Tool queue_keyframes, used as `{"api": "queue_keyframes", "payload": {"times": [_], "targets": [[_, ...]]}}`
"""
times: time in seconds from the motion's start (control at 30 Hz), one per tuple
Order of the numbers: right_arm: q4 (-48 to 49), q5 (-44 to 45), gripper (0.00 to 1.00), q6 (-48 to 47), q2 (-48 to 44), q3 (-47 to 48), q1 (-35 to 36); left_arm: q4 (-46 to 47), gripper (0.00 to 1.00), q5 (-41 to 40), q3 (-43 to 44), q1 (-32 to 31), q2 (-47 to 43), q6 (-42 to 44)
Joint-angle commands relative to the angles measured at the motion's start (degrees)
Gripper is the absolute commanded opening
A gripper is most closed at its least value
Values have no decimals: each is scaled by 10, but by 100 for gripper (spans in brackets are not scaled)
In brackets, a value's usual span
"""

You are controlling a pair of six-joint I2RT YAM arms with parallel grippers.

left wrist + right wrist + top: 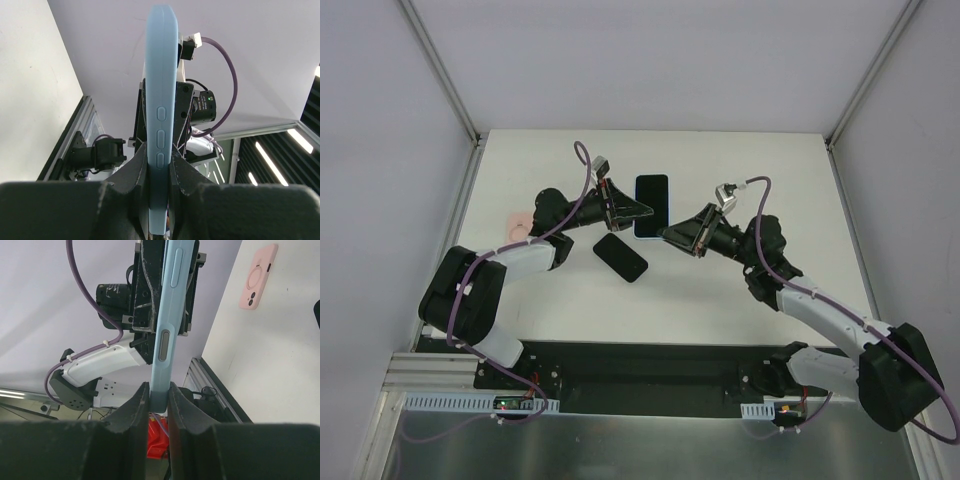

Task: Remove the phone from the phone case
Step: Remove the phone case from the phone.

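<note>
Phone (652,200), not yet out of its blue case (161,125), is held near the table's (770,180) middle. Left gripper (159,167) clamps the blue case at 9 o'clock, right gripper (158,392) at 5 o'clock; pulling the phone free remains. 1 pink case (257,277) lies beyond at 9 o'clock.

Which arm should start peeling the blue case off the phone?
Right, probably: the right gripper pinches the cased phone near a corner, where peeling could start; the left gripper clamps its long side, steadying.
</note>
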Motion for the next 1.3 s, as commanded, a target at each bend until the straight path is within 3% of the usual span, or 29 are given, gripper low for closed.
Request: {"api": "queue_keyframes", "payload": {"times": [0.0, 0.1, 0.17, 0.2, 0.5, 1.03, 1.27], "targets": [[39, -8, 14, -22, -36, 15, 6, 47, 0, -18, -6, 13, 3, 2], [34, -10, 15, -32, -42, 18, 8, 51, 0, -24, -12, 16, 11, 0], [32, -9, 12, -40, -47, 21, 10, 65, 0, -26, -16, 16, 24, -11], [31, -9, 6, -42, -49, 21, 10, 70, 0, -28, -18, 16, 29, -16], [-23, -31, 1, -124, -60, 74, 25, 151, 0, -72, -49, 16, 104, -102], [-37, -236, 2, -254, 1, 146, 34, 173, 0, -79, -75, 16, 125, -159], [-190, -229, 1, -386, -15, 159, 34, 173, 0, -75, -73, 16, 117, -166]]}}
